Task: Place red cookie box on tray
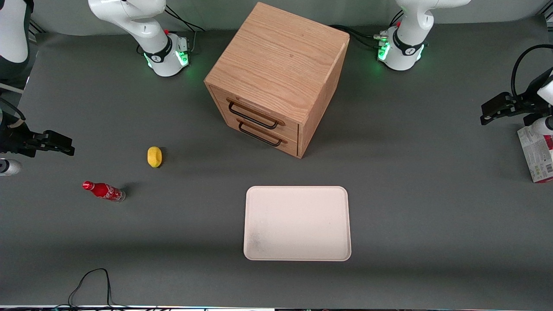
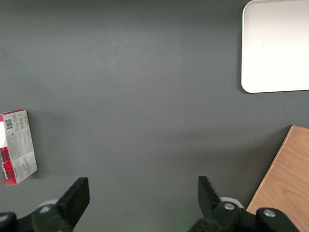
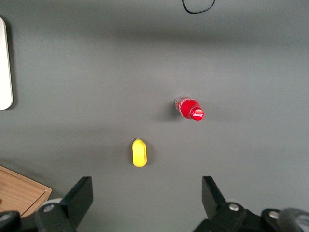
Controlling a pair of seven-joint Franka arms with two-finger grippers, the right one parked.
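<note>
While the gripper hangs with jaws open above the desk, the red cookie box stands near it, well apart from the tray.

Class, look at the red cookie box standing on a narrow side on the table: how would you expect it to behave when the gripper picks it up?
The red cookie box is a thin carton, so probably light and fairly stiff, though a hard squeeze might dent it. Standing on a narrow side, it may slide or tip rather than roll. The gripper hangs open above bare table beside it, with the tray well apart.
</note>
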